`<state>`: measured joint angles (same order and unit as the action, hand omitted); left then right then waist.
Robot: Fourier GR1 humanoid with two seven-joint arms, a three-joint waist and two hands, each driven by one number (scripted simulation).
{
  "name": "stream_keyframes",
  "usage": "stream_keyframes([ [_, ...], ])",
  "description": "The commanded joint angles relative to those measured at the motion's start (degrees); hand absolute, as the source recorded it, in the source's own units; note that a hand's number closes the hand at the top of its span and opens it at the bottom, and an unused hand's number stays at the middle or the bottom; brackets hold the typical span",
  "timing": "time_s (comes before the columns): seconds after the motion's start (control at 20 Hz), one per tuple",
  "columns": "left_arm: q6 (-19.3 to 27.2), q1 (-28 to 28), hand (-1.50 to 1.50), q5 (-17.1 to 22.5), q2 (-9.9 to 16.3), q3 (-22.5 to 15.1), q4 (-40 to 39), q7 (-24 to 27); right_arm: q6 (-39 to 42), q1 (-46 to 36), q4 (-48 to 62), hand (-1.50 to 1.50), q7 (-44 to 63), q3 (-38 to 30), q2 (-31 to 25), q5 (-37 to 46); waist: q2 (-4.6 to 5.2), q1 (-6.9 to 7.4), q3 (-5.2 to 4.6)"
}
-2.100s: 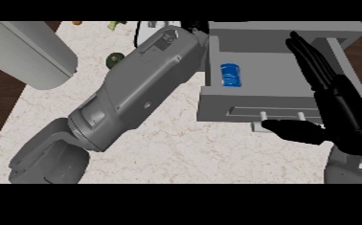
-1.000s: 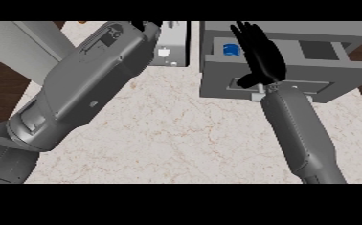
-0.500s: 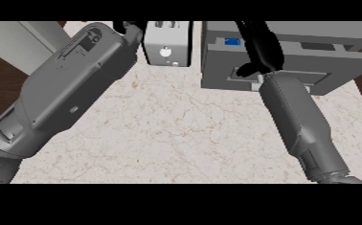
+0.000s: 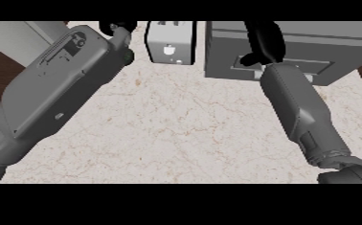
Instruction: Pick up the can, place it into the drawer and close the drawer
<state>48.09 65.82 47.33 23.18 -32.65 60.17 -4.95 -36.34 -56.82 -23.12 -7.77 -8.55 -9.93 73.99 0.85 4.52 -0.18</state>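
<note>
1. Two grey forearms come in from the lower edge and reach toward the far side of the pale marbled table (image 4: 176,133).
2. On the right side, the right robot hand (image 4: 263,42), black, lies stretched out over the top of the grey box-shaped drawer unit (image 4: 318,47); its fingers run straight toward the upper edge, and its thumb sticks out sideways above the drawer's recessed front panel. It has hold of nothing.
3. Its forearm slants down from the wrist at the drawer front to the lower right corner.
4. On the left side, the broad left forearm runs diagonally from the lower left up toward the top middle. Only a small black part of the left robot hand (image 4: 117,27) shows at the upper edge, so I cannot tell whether its fingers are spread or curled.
5. Beside that wrist a small green object (image 4: 129,56) peeks out, too hidden to identify.
6. Between the two arms, a light grey boxy appliance (image 4: 170,42) stands at the table's far edge, just beside the drawer unit.
7. No can is visible; the drawer unit shows no open interior from here.
8. At the far left, a pale grey surface (image 4: 28,32) and a strip of dark brown (image 4: 8,73) border the table.
</note>
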Motion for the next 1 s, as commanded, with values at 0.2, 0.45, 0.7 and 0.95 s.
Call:
stream_keyframes([
  [0.2,1.71,-1.42,-1.5,-1.46,0.6,-0.02,4.53,-1.88,-1.85,-8.24,7.75,-1.5,0.21,-2.21,-3.21,0.3,0.89,1.05,0.31],
  [0.45,0.86,-1.57,-1.5,-1.57,2.31,-0.25,6.82,-4.04,-2.26,-10.83,10.0,-1.5,2.33,-2.94,-4.92,0.7,1.29,2.34,0.33],
  [0.7,1.2,-2.52,-1.5,-2.09,2.63,-0.21,8.68,-4.36,1.87,-13.79,11.55,-1.5,-1.81,-4.87,-6.11,-1.61,1.51,2.55,0.38],
  [0.95,0.47,-3.72,-1.5,-1.99,3.73,0.13,9.29,-4.95,8.72,-15.76,11.39,-1.5,-8.69,-14.4,-0.9,-13.05,1.32,2.18,0.51],
])
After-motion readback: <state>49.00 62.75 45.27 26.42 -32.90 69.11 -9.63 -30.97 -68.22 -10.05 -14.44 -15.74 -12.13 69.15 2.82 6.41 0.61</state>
